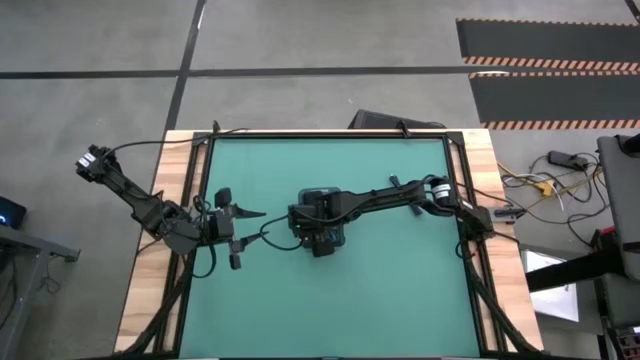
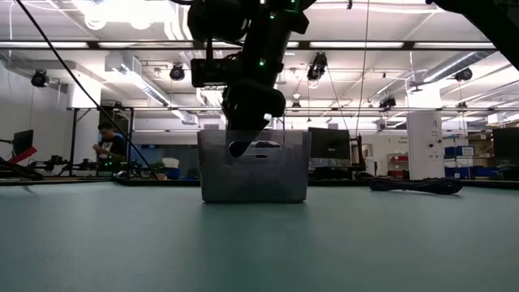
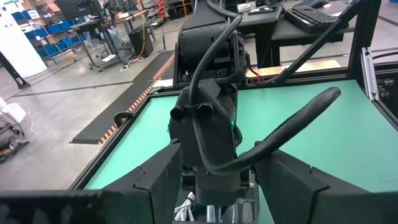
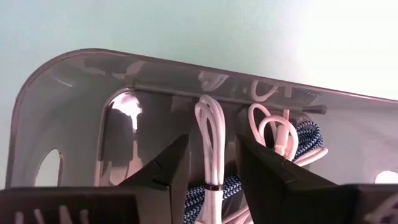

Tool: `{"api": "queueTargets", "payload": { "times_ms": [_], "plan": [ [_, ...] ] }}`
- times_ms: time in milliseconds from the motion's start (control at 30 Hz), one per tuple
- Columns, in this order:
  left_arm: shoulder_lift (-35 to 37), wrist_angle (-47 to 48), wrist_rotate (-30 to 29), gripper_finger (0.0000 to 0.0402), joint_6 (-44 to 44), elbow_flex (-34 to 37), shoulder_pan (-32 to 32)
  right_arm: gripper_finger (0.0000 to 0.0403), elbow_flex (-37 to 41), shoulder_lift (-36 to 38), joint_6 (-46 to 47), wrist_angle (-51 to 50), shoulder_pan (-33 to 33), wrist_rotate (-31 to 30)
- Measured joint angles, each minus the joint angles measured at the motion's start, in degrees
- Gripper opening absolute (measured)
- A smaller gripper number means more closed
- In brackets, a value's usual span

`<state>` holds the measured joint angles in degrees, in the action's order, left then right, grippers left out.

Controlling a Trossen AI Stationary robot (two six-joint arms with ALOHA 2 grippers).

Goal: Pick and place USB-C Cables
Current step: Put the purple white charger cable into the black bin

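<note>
The grey tray [image 2: 268,180] stands mid-table. In the right wrist view it holds several USB-C cables: a tied white bundle [image 4: 209,134], white loops [image 4: 273,130] and a blue-braided coil [image 4: 308,134], all lying on its floor [image 4: 74,124]. My right gripper [image 4: 211,160] reaches down into the tray from above, open, with one finger on each side of the tied white bundle. My left gripper [image 1: 240,238] waits open near the table's left edge, pointing at the tray. A dark bundle [image 2: 413,186] lies on the mat apart from the tray. My right gripper has its fingers [image 4: 168,171] on either side of the white bundle's upper part [image 4: 210,168], pointing down into the tray. Whether the fingers touch the bundle cannot be told. The bundle lies on the tray floor.
The green mat [image 1: 400,290] lies open around the tray on its near and far sides. Black frame rails [image 1: 470,180] run along the table's edges. The right arm [image 1: 390,197] stretches from the right edge to the centre. A person [image 2: 105,146] stands far behind the table.
</note>
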<state>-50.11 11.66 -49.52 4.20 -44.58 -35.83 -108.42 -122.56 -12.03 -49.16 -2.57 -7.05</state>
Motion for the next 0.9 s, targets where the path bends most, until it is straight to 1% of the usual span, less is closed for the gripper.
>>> {"api": "queueTargets", "payload": {
  "times_ms": [100,633,900],
  "plan": [
    [0.0,0.0,0.0,0.0183,0.0,0.0,0.0,0.012,-0.2,0.9,0.0,-0.2,0.0,0.0],
    [-1.4,0.0,0.0,0.0183,1.5,0.0,0.0,0.0121,-0.9,8.2,6.5,-1.7,-1.6,0.0],
    [-1.4,0.0,0.0,0.0183,1.5,0.0,0.0,0.0121,0.6,12.0,9.8,-2.8,-2.0,-0.3]
  ]
}}
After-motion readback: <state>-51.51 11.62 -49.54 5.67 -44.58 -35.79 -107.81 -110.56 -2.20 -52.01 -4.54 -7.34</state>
